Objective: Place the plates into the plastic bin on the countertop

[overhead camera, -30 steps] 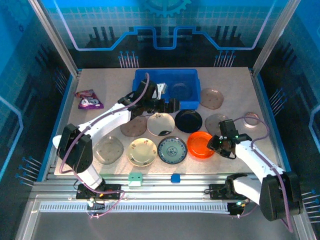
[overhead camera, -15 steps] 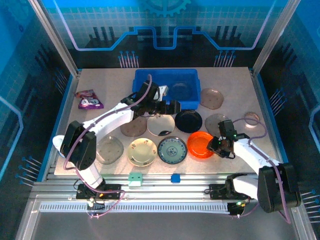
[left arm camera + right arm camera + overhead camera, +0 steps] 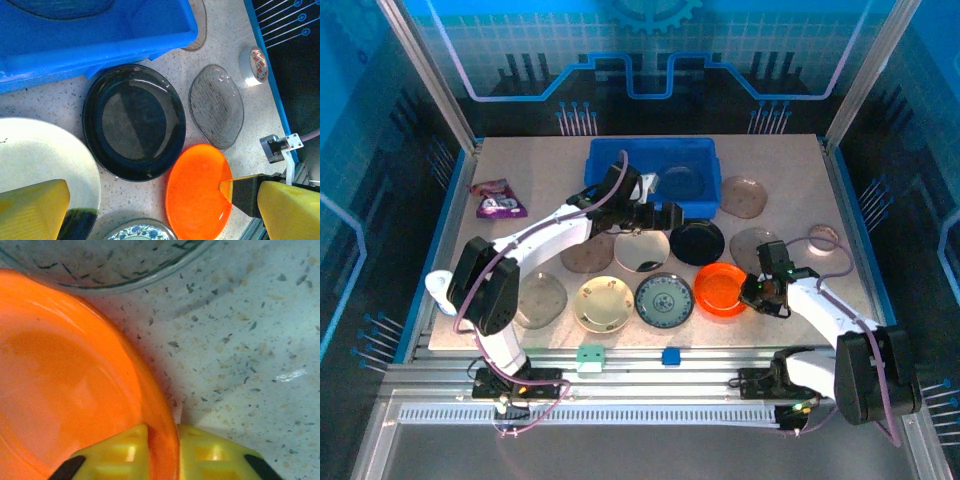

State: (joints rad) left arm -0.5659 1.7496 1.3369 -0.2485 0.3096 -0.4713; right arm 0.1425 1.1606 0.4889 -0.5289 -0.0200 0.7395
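Fingers of the right gripper [image 3: 162, 440]: the two yellow pads sit either side of the orange plate's [image 3: 60, 365] right rim, closed to a narrow slot with the rim pinched between them. We read this as a grip on the plate. The plate itself lies low on the countertop [image 3: 240, 340], with a smoky grey plate [image 3: 100, 260] just beyond its far edge.

From the top view, the right gripper [image 3: 752, 292] points left at the orange plate [image 3: 720, 290]. Its wrist sits low over the table. The white forearm runs back down and right to the elbow, near the right base at the table's near edge.

Left gripper [image 3: 145, 190]: fingers spread wide, one yellow tip at each lower corner of its own view, nothing between them. Below it we see the black plate [image 3: 134, 121], a cream plate [image 3: 40, 155] to its left and the plastic bin's [image 3: 100, 45] near wall above.

From the top view, the left gripper [image 3: 665, 213] hangs just in front of the plastic bin [image 3: 620, 160], pointing right. Its forearm stretches diagonally from the raised shoulder link at lower left.

One grey plate [image 3: 680, 182] lies inside the bin. The others we count lie on the countertop in front of and beside the bin.
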